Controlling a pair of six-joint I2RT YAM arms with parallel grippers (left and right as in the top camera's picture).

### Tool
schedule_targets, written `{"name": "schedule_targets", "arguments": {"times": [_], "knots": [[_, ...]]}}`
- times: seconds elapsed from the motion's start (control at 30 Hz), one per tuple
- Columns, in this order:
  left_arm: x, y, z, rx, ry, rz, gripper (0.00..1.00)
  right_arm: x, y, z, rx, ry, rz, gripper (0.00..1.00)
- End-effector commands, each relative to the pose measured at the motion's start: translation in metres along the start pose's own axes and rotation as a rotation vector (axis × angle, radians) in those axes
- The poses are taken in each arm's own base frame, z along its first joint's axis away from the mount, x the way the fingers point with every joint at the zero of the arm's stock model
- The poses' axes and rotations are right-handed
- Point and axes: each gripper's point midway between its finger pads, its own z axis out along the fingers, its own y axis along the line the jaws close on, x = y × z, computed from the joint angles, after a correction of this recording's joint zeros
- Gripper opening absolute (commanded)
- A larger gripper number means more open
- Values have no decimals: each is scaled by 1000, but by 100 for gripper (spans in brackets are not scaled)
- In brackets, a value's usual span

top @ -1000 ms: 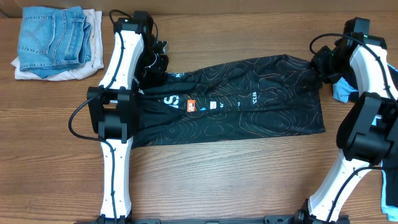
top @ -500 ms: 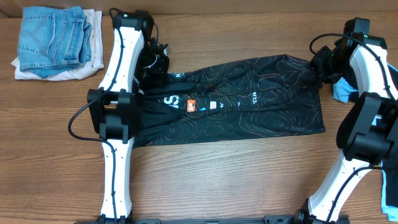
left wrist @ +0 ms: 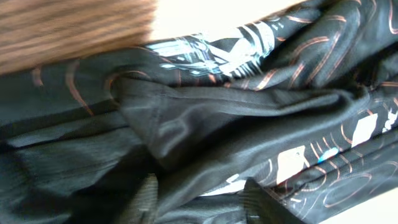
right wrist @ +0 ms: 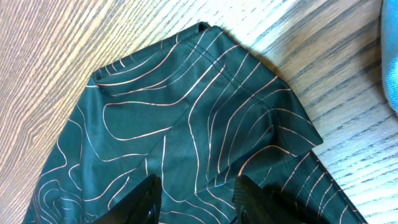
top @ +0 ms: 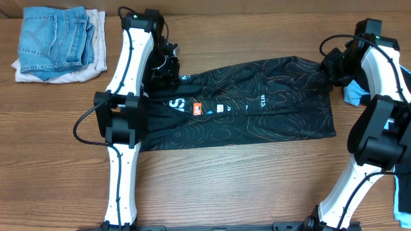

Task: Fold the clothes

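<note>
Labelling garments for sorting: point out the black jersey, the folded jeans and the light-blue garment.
black jersey (top: 257,112), overhead view, middle of its body
folded jeans (top: 54,38), overhead view, top of the pile
light-blue garment (top: 352,95), overhead view, edge beside right arm

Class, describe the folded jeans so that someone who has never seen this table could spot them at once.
Start at the wooden table and go to its far left corner, beyond the left arm. There a folded pair of light-blue jeans lies on a white garment. Unlike the black jersey spread mid-table, it is faded denim with stitched pockets.
</note>
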Motion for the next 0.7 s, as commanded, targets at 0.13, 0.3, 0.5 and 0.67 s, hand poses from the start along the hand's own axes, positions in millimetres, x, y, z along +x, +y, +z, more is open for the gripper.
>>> {"name": "schedule_targets", "arguments": {"times": [0.13,0.3,0.5,0.67], "knots": [[12,-21,18,5,74,41,28,-5,10,-20,-28,-40,-14,42],[6,-18,20,-5,51,48,43,-4,10,-20,-27,-38,-13,42],[-7,-6,19,-55,0,69,47,-5,10,-20,-27,-39,-13,42],[-8,-10,16,-56,-7,121,33,-8,12,-20,-34,-52,-17,42]]}}
